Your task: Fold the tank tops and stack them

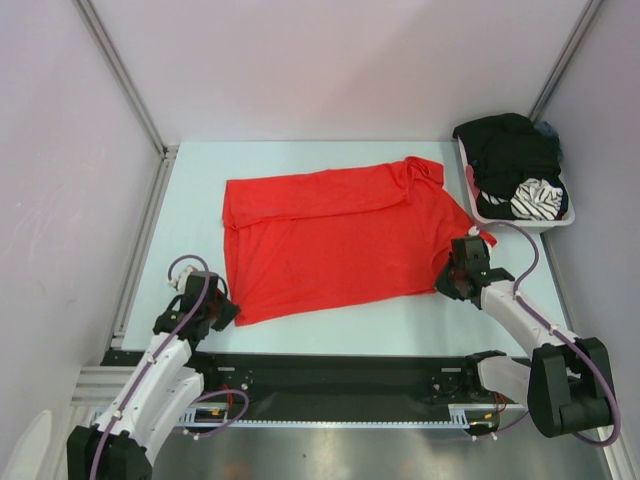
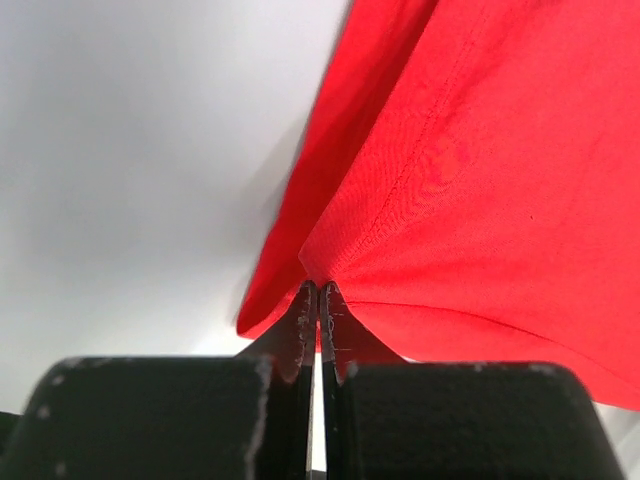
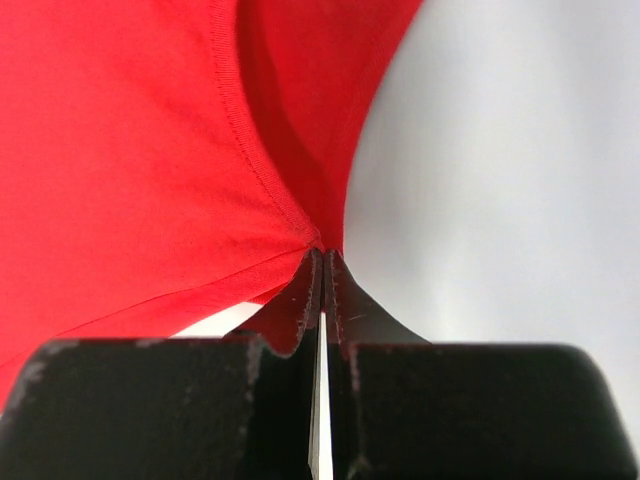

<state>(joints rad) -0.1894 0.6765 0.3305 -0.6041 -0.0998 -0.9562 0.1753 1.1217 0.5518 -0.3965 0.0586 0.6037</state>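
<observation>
The red tank top [image 1: 335, 235] lies spread on the table, its far edge folded over toward the middle. My left gripper [image 1: 232, 311] is at the garment's near left corner, and in the left wrist view its jaws [image 2: 318, 292] are pinched shut on a red hem corner [image 2: 450, 180]. My right gripper [image 1: 445, 279] is at the near right edge, and the right wrist view shows it [image 3: 323, 256] shut on the red fabric [image 3: 130, 150] too. A black garment [image 1: 508, 148], probably the black tank top, is heaped in the basket at the far right.
The white basket [image 1: 566, 221] stands at the far right corner and also holds a black-and-white striped cloth [image 1: 537, 198]. Metal frame rails run along the left side [image 1: 140, 245] and the back corners. The arm bases sit on the dark bar at the near edge.
</observation>
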